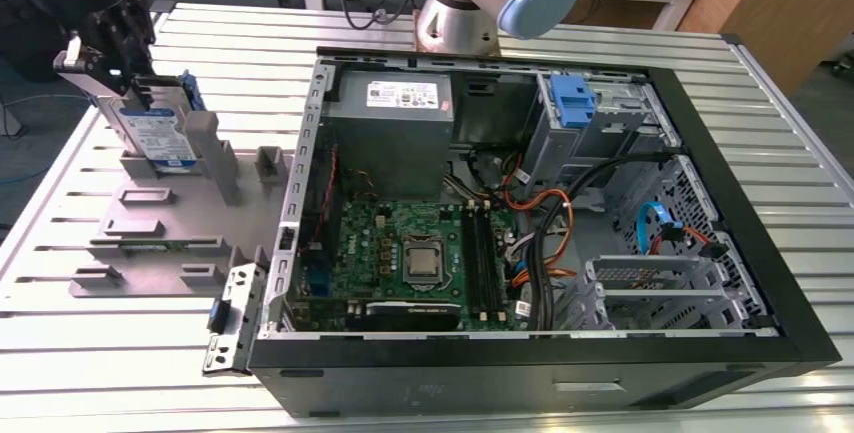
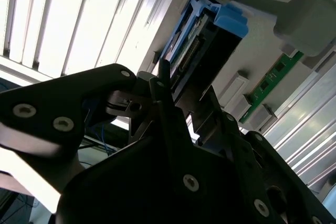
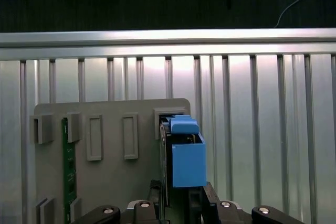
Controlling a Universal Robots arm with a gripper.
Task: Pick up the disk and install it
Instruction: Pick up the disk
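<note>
pinching the disk point(image 1: 154, 133) by its flat sides in the gripper point(image 1: 123, 73), held upright on edge. straight below the fingertips, over a slot of the grey fixture point(image 1: 160, 215); touching it or not, cannot tell. well aside of the tool, an open computer case point(image 1: 534, 203).

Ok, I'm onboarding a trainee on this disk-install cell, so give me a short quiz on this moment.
1. True or false: the disk already sits inside the case.
2. The gripper is nearest to: A the disk, B the power supply, C the motherboard.
3. What colour is the disk's carrier?
Key: 1 false, it stands on edge in the grey fixture outside the case, at the exterior view's left. 2 A. 3 blue.
</note>
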